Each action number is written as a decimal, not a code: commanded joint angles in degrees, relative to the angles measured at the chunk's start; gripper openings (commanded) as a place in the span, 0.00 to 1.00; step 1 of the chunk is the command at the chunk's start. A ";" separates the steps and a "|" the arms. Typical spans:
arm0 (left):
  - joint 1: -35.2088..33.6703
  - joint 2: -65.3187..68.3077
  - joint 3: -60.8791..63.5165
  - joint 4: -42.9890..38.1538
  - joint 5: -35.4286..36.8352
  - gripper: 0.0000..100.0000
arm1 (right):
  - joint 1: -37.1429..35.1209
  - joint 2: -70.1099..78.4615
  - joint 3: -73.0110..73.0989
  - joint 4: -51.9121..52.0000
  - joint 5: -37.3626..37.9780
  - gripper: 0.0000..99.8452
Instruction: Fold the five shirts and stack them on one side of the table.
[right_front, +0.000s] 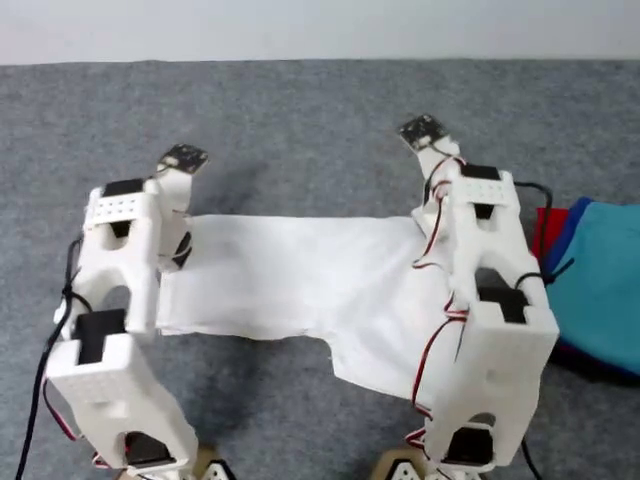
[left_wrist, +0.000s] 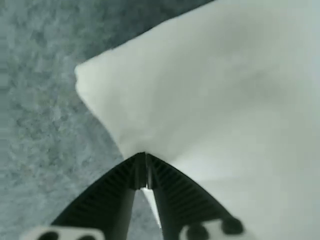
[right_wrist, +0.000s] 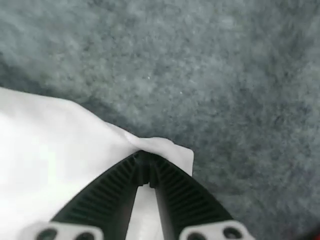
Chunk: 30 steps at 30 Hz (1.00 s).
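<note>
The left tool (left_wrist: 145, 162) is sitting closest to its camera, its dark jaws closed and pinching a fold of the white shirt (right_front: 300, 280) at the shirt's left edge. The right tool (right_wrist: 145, 161) is doing the same at the shirt's far right corner, jaws shut on a small tuck of cloth.

The white shirt is lying spread across the middle of the desk (right_front: 300, 110), between the two arms and somewhat toward the near edge. It is forming a broad band with one loose flap hanging toward the near right. It is looking only partly folded, so this shirt seems to be in the middle of a fold rather than finished.

A pile of folded shirts (right_front: 600, 290) is resting at the desk's right edge, just beside the right arm. A teal one is lying on top, with blue and red edges peeking out beneath. That is suggesting at least three are already done, though the exact count is hard to tell.

What is remaining, by this reading, is finishing the white shirt's folds and carrying it onto the pile.
</note>
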 joint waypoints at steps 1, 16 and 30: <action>-1.05 -3.25 -1.98 2.46 0.18 0.01 | 1.36 0.04 -5.54 4.44 -0.44 0.01; 5.89 -30.07 -0.40 13.98 -0.26 0.01 | -7.43 -7.08 -19.96 27.91 -0.53 0.01; 27.43 -30.15 3.03 15.91 -1.76 0.01 | -0.40 -29.93 -19.96 40.13 -0.62 0.01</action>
